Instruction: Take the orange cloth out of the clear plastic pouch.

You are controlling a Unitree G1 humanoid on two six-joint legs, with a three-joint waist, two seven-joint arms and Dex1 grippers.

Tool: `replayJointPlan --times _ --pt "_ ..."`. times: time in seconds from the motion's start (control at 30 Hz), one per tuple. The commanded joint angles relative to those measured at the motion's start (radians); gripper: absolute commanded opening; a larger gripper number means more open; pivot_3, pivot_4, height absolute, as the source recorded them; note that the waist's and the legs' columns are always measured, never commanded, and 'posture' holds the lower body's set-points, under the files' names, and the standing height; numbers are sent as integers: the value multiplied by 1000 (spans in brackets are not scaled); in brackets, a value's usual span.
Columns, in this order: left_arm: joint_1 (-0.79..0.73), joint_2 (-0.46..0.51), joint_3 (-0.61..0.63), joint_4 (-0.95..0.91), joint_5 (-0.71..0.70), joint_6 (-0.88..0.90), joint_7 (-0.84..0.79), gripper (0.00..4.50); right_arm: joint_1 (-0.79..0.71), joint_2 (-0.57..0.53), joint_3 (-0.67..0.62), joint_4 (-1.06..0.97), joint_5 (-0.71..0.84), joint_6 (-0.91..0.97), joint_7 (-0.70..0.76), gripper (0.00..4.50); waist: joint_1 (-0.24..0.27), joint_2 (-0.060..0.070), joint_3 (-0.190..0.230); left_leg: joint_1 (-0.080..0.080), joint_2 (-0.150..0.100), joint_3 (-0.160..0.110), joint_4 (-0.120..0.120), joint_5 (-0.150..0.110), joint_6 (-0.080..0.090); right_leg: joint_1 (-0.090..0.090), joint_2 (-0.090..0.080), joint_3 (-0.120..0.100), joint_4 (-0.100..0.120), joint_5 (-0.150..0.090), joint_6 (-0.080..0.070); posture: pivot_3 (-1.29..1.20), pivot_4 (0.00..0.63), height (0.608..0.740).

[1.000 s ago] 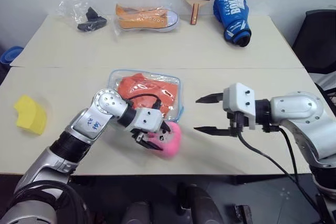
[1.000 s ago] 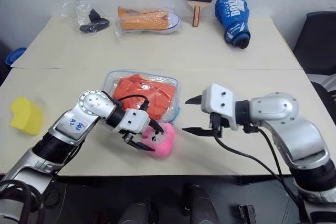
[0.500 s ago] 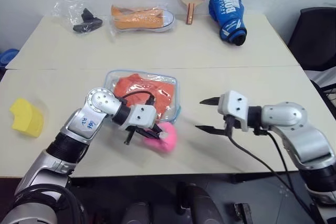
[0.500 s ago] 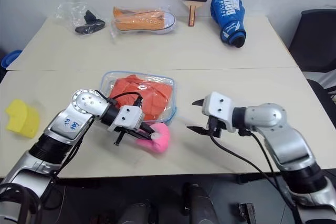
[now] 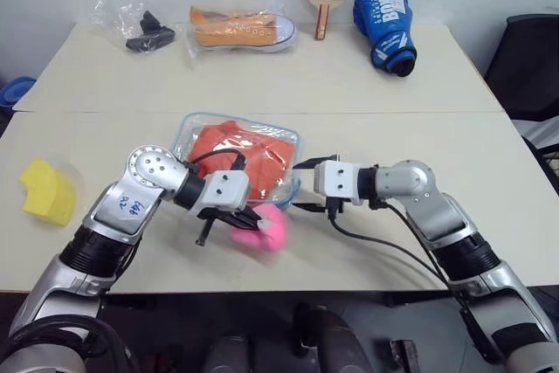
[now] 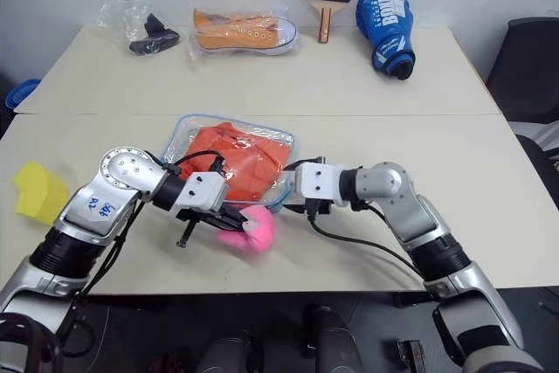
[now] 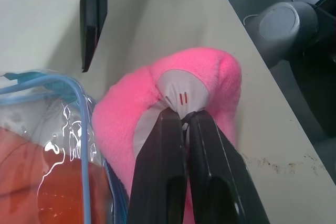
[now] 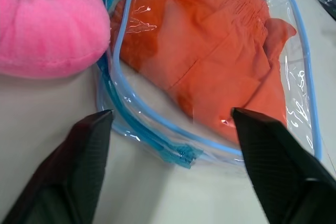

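L gripper (image 7: 185,124), jaws pressed together, is pinching fluffy pink plush charm (image 7: 210,77). R gripper (image 8: 170,121), jaws spread, is straddling blue-trimmed clear plastic pouch (image 8: 152,129) w/ bright orange cloth (image 8: 210,56) inside.

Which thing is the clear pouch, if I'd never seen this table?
On the near half of the beige table, between the two arms, lies the clear plastic pouch. Unlike the crinkly bags at the far edge, it is flat, trimmed in light blue, holds the orange cloth, with a pink plush charm beside it.

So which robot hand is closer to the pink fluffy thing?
Left. The left gripper is shut on the pink plush charm. The right gripper is open beside it, at the clear plastic pouch edge.
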Motion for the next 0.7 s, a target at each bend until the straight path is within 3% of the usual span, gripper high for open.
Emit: replayJointPlan --times 0.03,0.27,0.53,0.63,0.7 --pt "16 11 37 -40 -10 11 20 0 -27 15 1 21 -6 -58 17 2410 0 0 0 0 0 0 0 0 0 0 0 0 0 0 0 0 150 740" --pt "32 4 56 -67 -23 49 47 0 -24 38 14 53 -28 -100 30 44 -1 0 0 0 0 0 0 0 0 0 0 0 1 0 0 0 150 740" --pt "41 -4 56 -77 -24 56 64 0 -33 43 31 82 -62 -136 40 44 -1 0 0 0 0 0 0 0 0 0 0 0 1 0 0 0 150 740" --pt "42 -7 56 -83 -26 61 68 0 -44 54 22 92 -61 -118 37 657 -2 0 0 0 0 0 0 0 0 0 0 0 1 0 0 0 150 740" --pt "43 -8 56 -86 -28 64 70 0 -49 57 23 94 -70 -131 30 1329 -1 0 0 1 0 0 0 0 0 0 0 0 1 0 0 0 150 740"
